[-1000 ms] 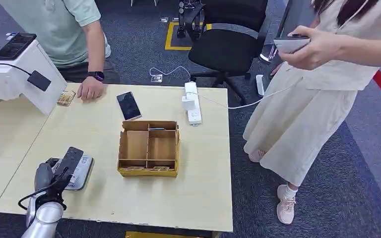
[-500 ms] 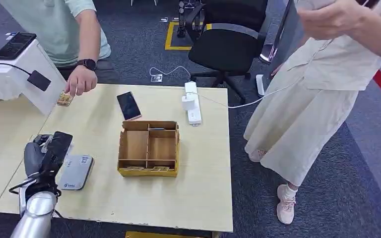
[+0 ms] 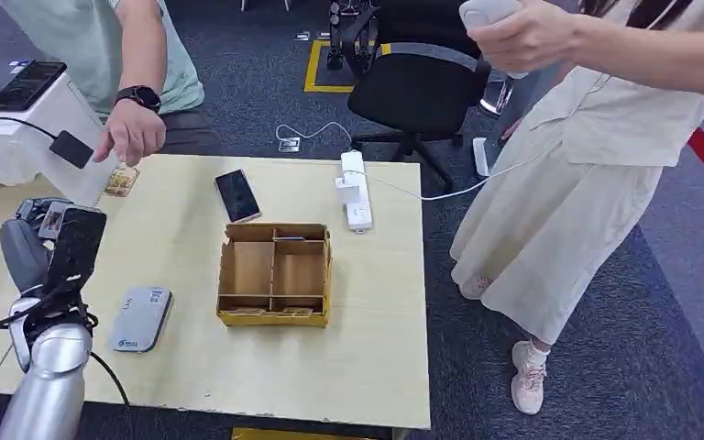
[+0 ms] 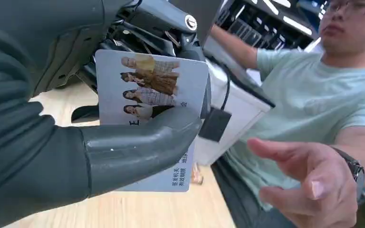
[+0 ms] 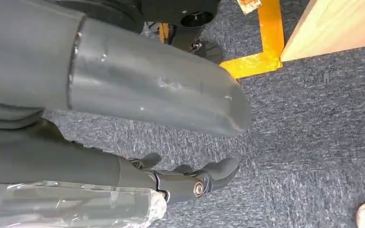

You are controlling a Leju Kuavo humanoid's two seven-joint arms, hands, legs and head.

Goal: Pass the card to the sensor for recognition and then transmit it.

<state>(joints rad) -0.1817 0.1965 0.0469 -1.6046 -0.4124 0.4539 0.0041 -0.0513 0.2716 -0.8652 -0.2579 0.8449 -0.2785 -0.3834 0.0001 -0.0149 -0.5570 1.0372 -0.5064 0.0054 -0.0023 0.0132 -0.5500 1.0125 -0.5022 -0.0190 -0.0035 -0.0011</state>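
Observation:
My left hand (image 3: 37, 252) is raised above the left part of the wooden table (image 3: 376, 348) and grips the card (image 3: 76, 247), whose printed face partly shows in the head view. In the left wrist view the card (image 4: 152, 90) shows its printed face with small photos, pinched under the thick thumb (image 4: 138, 145). The grey card sensor (image 3: 140, 318) lies flat on the table, below and to the right of the held card. A person's open hand (image 3: 131, 137) hovers beyond the card, also close in front of it as the hand (image 4: 304, 185). My right hand (image 5: 190, 178) hangs over the carpet, holding nothing.
A compartmented cardboard box (image 3: 275, 273) sits mid-table, a phone (image 3: 237, 195) and a white power strip (image 3: 356, 191) behind it. Another card (image 3: 121, 181) lies by a white stand (image 3: 50, 128) at the far left. A second person (image 3: 568, 183) stands at the right.
My left hand has lifted the card off the sensor and carried it up and to the left. The seated person's hand has risen off the table; the standing person raised an arm.

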